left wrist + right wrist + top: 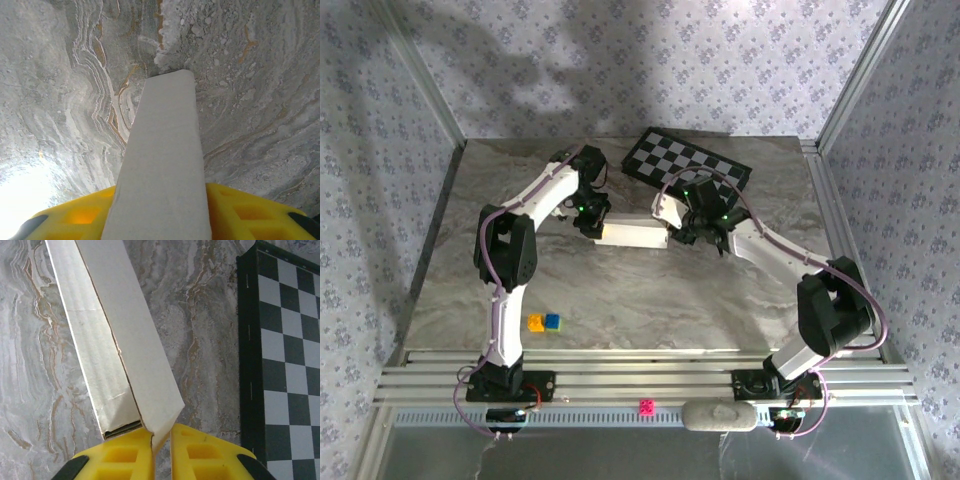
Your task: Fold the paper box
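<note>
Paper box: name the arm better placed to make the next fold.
Right, probably: the right gripper pinches a flap corner of the paper box, ready to turn it; the left gripper grips the other end.

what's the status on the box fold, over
Left gripper shut on the paper box, left end. Right gripper pinching a flap edge at the right end. Checkered board beside the box, not touching.
</note>
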Available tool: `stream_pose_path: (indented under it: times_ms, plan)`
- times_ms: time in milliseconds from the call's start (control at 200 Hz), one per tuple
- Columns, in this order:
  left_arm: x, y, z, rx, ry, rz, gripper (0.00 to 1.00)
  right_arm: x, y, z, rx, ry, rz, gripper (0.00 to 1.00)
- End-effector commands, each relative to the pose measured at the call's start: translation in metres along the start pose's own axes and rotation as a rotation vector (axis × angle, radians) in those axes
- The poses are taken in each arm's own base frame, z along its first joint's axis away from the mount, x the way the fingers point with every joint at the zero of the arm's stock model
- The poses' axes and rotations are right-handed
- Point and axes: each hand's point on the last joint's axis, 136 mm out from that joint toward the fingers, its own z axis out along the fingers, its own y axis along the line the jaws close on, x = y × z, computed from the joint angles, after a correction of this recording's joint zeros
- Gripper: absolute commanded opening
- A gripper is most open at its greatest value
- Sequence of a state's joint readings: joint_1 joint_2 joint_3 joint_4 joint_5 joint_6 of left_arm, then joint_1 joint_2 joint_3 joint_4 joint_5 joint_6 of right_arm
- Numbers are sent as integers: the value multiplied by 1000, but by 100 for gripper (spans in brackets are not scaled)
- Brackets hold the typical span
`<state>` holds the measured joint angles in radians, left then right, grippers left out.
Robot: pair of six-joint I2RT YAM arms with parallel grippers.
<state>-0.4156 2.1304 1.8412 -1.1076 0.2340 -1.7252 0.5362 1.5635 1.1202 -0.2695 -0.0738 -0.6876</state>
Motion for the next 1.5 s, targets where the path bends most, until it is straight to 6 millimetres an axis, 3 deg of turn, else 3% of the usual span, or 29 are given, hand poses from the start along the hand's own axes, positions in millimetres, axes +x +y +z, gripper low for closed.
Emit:
stream_pose_path:
  times_ms: [0, 335, 705, 1174, 1494]
  plan:
    - [2, 9, -5, -33, -21, 11, 43, -12, -7, -7, -6, -17, 29, 11]
    - [5, 9, -4, -30, -19, 19, 45, -17, -7, -13, -86, -15, 153, 0]
    - [8, 7, -3, -32, -21, 31, 46, -28, -9, -20, -190, -21, 376, 0]
    - [10, 9, -6, -40, -34, 39, 50, -14, 4, -21, -231, 69, 506, 0]
    - [13, 10, -6, -45, -41, 48, 50, -20, -6, -26, -282, 101, 697, 0]
